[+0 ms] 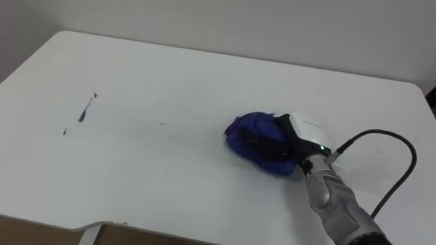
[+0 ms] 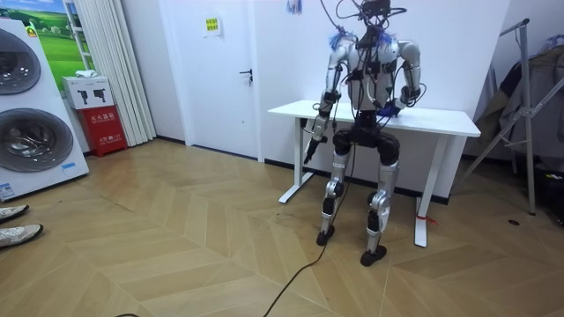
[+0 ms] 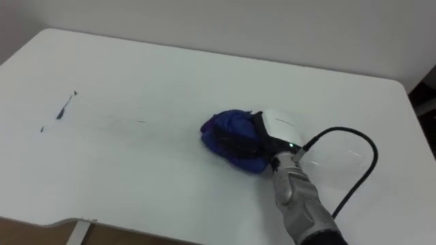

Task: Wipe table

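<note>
Item: blue cloth (image 1: pixel 253 136), bunched, is lying right of centre on the white table (image 1: pixel 170 75), with the right hand (image 1: pixel 305 133) reaching in from the lower right and pressing down on it, dark fingers (image 1: pixel 272 141) curling into the fabric and clamping it. Dark marks (image 1: pixel 85 109) are sitting well apart from the cloth, toward the table's left side. In the room view the robot is standing upright against the table's near edge, its left hand (image 2: pixel 310 134) hanging beside that edge, open or closed not discernible.
</note>
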You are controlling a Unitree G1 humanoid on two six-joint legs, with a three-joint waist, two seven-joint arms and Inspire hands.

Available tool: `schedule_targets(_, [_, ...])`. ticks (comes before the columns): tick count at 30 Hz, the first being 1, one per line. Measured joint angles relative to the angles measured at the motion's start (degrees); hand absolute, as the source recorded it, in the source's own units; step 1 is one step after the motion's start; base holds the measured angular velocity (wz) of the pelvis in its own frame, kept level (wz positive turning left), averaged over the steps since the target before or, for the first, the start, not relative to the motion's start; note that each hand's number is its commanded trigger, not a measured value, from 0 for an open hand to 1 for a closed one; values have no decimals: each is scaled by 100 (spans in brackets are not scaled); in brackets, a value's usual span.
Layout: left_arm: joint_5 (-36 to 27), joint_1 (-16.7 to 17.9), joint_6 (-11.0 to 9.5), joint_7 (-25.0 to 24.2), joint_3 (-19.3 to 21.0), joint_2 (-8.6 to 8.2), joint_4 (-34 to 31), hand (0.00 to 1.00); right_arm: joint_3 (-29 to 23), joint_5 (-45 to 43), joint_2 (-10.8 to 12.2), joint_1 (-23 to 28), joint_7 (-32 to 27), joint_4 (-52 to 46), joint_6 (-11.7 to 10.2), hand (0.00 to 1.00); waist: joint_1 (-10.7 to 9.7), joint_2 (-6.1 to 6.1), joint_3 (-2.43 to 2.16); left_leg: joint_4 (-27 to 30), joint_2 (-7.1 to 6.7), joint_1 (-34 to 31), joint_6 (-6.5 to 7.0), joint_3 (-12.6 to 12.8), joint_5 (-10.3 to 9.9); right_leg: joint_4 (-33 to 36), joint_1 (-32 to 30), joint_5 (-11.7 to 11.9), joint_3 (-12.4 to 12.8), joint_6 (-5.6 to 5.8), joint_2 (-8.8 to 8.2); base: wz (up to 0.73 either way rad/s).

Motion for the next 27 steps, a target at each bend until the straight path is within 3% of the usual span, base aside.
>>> schedule_targets(1, [1,22,-4,38,1,1,-16,0,-12,-28,-1,107,-37,-23,-39,0,-48,-2,-42,0,-1,5,3,-5,-2,1,21,0,-8,0,-2,5])
schedule_targets(2, [7,38,-5,54,3,1,-16,0,-31,-37,0,142,-62,-16,-69,0,-74,-2,-46,0,-1,10,3,-6,-2,1,31,0,-10,0,-2,4])
schedule_targets(7, [6,60,-73,78,18,0,-13,0,-350,-71,-2,436,-227,32,-327,0,-205,23,-51,-2,-6,87,3,-5,-3,-6,105,-2,5,3,-5,0])
schedule_targets(17, [-15,133,-73,78,12,1,-16,0,-702,-56,-95,613,-155,6,-373,0,-566,25,-55,38,-17,59,3,12,-3,-10,88,-3,71,1,-7,-1])
schedule_targets(23, [-18,123,-122,104,333,2,-27,0,-1551,60,-205,727,-140,-27,-370,0,-766,-17,-75,23,-33,92,7,80,-1,-6,33,-6,257,7,-8,-9])
schedule_targets(27, [-39,177,-203,105,683,6,-3,0,-2249,43,-500,783,-283,-254,-360,0,-906,-22,-61,-10,-34,89,9,169,1,25,-13,-5,364,8,-8,-13])
